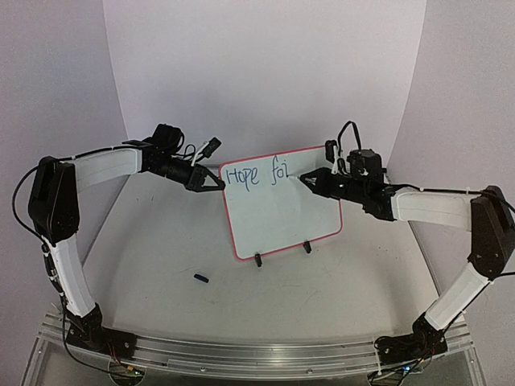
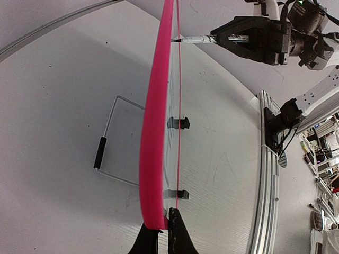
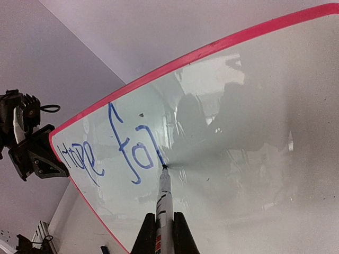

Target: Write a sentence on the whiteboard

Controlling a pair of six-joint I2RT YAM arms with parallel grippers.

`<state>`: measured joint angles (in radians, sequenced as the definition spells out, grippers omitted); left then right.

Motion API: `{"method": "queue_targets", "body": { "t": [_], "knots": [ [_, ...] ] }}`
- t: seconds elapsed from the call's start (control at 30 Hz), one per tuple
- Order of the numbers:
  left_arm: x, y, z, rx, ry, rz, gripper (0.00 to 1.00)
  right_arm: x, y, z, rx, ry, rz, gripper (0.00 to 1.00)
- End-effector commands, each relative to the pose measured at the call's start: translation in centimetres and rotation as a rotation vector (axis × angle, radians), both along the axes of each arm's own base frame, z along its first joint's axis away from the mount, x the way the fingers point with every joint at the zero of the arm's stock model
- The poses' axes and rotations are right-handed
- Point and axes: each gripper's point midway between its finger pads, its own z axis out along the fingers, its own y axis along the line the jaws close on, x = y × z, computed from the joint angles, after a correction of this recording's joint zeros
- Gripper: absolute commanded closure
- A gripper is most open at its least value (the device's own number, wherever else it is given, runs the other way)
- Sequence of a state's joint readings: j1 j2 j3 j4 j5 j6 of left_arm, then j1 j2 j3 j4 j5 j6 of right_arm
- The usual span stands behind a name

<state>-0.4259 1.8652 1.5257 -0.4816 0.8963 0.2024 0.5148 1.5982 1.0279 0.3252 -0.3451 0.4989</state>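
The whiteboard (image 1: 282, 207) stands upright mid-table on two black clip feet, with a red-pink frame. Blue writing (image 1: 257, 175) along its top reads "Hope fo" plus one started stroke; it also shows in the right wrist view (image 3: 127, 145). My left gripper (image 1: 211, 178) is shut on the board's upper left edge; in the left wrist view (image 2: 161, 228) its fingers pinch the pink frame (image 2: 153, 132). My right gripper (image 1: 315, 182) is shut on a white marker (image 3: 164, 209), whose tip touches the board right after the "o".
A small dark marker cap (image 1: 201, 278) lies on the table in front of the board's left side. A wire stand (image 2: 108, 143) props the board from behind. A metal rail (image 1: 257, 354) runs along the near edge.
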Motion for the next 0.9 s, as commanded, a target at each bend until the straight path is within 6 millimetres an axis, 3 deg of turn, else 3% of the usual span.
{"method": "queue_targets", "body": {
  "t": [0.0,0.87],
  "knots": [
    [-2.3,-0.6,-2.6,0.101,0.024,-0.051,1.00,1.0,-0.3,3.7,0.066,-0.090,-0.038,1.00],
    [-2.3,-0.5,-2.6,0.105,0.023,-0.048,1.00,1.8,-1.3,2.9,0.060,-0.090,-0.110,1.00]
  ]
}}
